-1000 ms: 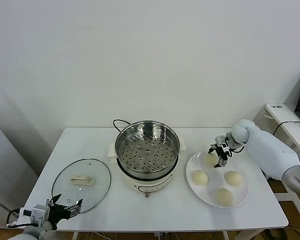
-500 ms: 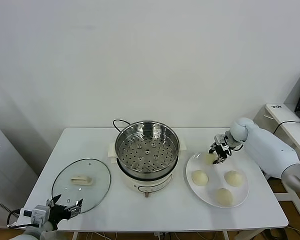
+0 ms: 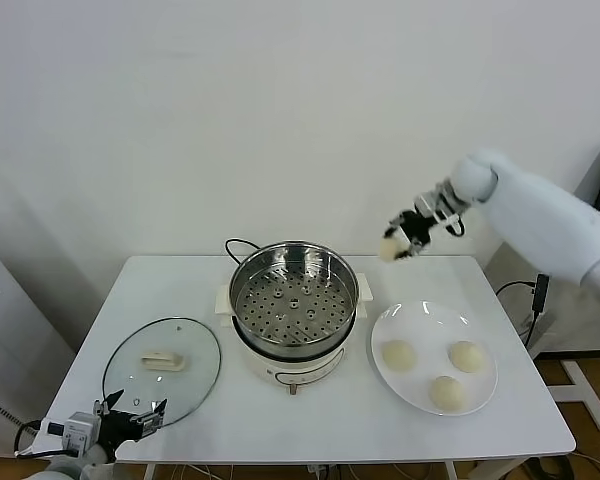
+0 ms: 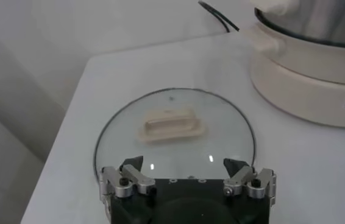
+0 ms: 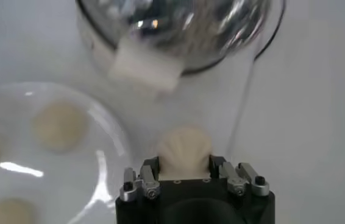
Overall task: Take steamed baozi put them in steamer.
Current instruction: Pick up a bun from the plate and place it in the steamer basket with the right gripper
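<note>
My right gripper (image 3: 404,240) is shut on a cream-white baozi (image 3: 391,247) and holds it in the air, to the right of the steamer (image 3: 294,300) and above its rim level. In the right wrist view the baozi (image 5: 184,152) sits between the fingers (image 5: 150,170), with the steamer (image 5: 178,30) beyond. Three more baozi (image 3: 399,354) (image 3: 467,355) (image 3: 445,391) lie on the white plate (image 3: 420,319). The steel steamer with its perforated tray stands mid-table, with no bun in it. My left gripper (image 3: 132,413) is open and empty at the table's front left edge.
A round glass lid (image 3: 163,366) with a white handle lies flat at the front left, just ahead of my left gripper (image 4: 188,169). The steamer's black cord (image 3: 236,243) runs behind it. A wall stands behind the table.
My right gripper has closed on the far-left baozi of the plate and lifted it up and toward the steamer. The plate now holds three. The left arm has not moved.
</note>
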Controlling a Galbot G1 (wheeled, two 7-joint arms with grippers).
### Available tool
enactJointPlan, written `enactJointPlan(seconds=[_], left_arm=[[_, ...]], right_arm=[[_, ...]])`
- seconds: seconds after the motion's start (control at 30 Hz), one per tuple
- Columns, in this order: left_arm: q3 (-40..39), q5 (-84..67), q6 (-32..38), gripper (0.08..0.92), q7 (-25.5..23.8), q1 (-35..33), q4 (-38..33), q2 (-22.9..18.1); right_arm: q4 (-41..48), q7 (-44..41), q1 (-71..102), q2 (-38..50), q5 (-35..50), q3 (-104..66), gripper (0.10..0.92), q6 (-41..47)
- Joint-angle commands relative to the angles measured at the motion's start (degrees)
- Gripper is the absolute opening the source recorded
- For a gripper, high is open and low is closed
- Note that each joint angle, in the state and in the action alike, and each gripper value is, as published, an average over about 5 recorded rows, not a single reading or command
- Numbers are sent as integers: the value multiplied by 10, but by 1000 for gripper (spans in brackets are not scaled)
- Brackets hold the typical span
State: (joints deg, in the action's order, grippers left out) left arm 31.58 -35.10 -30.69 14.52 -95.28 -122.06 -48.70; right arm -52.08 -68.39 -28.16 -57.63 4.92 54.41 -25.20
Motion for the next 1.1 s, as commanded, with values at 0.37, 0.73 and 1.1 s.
enactJointPlan(seconds=[0.37,0.73,1.1], left_arm=[[0,1,1,823,1,-1,-2,5],[-2,4,-2,823,2,0,-1,4],[-3,7,-3,823,2,1,1,3]], right_arm=[[-39,9,-19,-133,-138,26,509,-248],[-38,33,98,-149,-326,-64,509,-248],[-18,57,149,-174,-387,-101,509,-248]])
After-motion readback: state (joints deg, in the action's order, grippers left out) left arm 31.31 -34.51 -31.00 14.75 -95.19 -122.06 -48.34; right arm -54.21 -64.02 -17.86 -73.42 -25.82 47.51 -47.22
